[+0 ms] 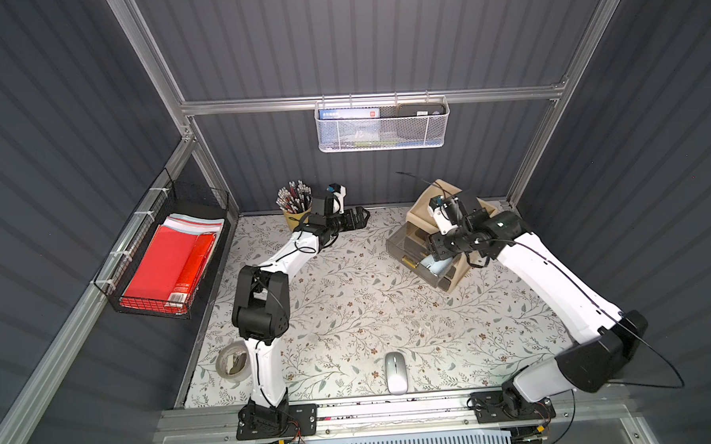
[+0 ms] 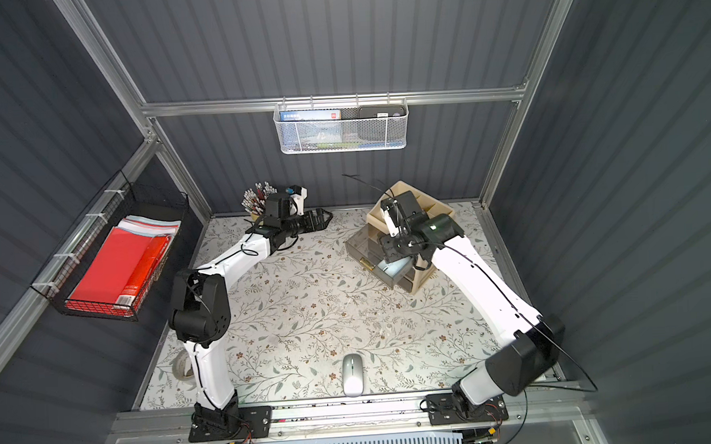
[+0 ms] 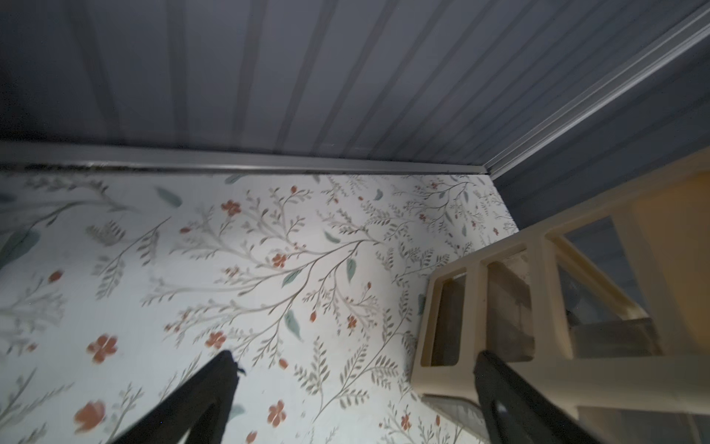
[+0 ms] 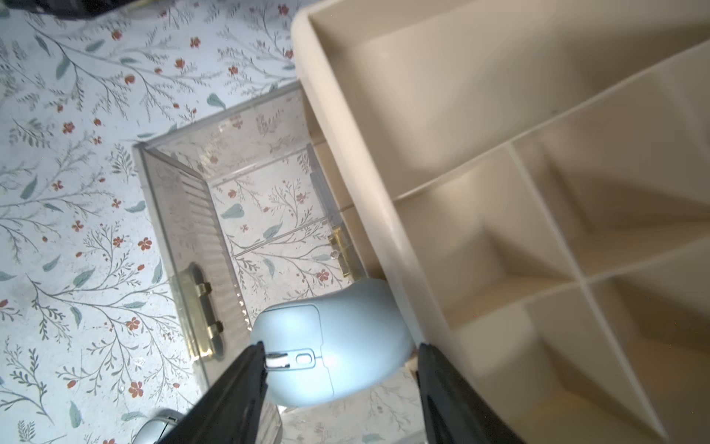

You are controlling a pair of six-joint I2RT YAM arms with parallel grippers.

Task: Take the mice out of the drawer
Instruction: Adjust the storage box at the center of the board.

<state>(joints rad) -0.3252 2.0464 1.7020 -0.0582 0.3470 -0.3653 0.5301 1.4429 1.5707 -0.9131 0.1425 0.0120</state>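
A pale blue mouse (image 4: 345,319) sits in the pulled-out clear drawer (image 4: 184,215) of the beige organizer (image 1: 423,212) at the back right. My right gripper (image 4: 340,348) reaches down over it, open. One finger touches the mouse by its scroll wheel; the other stands a little clear of it. In both top views the arm hides part of this mouse (image 1: 433,265). A silver-white mouse (image 1: 396,373) lies on the table near the front edge. My left gripper (image 1: 362,216) hangs open and empty near the back wall, pointing toward the organizer (image 3: 476,307).
A pencil cup (image 1: 295,205) stands at the back behind my left arm. A tape roll (image 1: 231,360) lies at the front left. A wire basket of red folders (image 1: 170,264) hangs on the left wall and a white mesh basket (image 1: 382,125) on the back wall.
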